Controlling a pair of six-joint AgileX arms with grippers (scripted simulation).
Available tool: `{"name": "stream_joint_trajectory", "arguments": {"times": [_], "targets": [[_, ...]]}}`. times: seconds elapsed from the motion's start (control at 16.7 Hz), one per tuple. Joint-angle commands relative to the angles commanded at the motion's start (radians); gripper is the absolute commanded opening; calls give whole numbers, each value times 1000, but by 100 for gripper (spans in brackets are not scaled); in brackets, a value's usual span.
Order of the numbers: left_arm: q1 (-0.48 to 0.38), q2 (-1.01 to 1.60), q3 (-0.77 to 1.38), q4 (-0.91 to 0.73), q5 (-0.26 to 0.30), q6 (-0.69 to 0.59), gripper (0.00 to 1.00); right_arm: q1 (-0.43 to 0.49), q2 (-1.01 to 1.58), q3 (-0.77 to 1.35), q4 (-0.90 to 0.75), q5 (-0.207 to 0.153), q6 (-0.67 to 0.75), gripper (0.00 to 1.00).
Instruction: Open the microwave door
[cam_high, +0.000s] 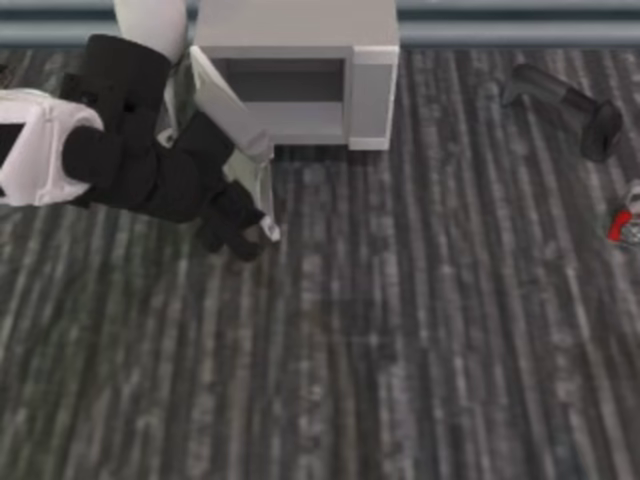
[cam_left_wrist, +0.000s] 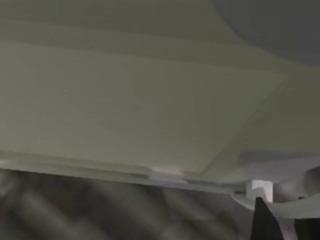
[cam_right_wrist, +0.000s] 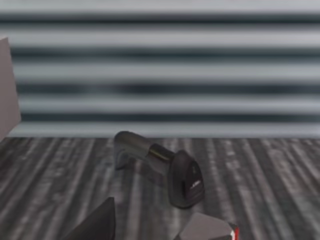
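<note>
A light grey microwave (cam_high: 300, 40) stands at the far edge of a dark, streaked table (cam_high: 400, 330), left of centre in the top view, its plain flat top facing the camera and its narrow control strip (cam_high: 370, 100) at the right of the open cavity. The microwave door (cam_high: 232, 110) is swung well out on its left-hand hinge, angling toward the near side of the table and leaving the interior exposed. The left arm reaches in from the table's left, and the left gripper (cam_high: 262, 228) sits at the door's free outer end — whether its fingers are clamped on that edge or spread cannot be told from any view. The left wrist view is filled by a pale flat panel of the door (cam_left_wrist: 130, 105) at close range, with table surface beneath. On the table's right, well apart from the microwave, lies a dark handheld scanner (cam_high: 565, 105); near it, at the right edge, is a small red-and-white object (cam_high: 622, 225). The right gripper (cam_right_wrist: 150, 225) shows only as a dark tip in the right wrist view, near the scanner (cam_right_wrist: 165, 165) — its fingers' state is unclear.
</note>
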Motion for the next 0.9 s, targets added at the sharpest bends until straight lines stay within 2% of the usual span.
{"name": "stream_joint_trajectory", "arguments": {"times": [0.48,0.9], "targets": [[-5,0,-4,-3,7,-1,0,0,0,0,0,0,0,100],[36,0,8,-44,54,89,0,0,0,0,0,0,0,100]]}}
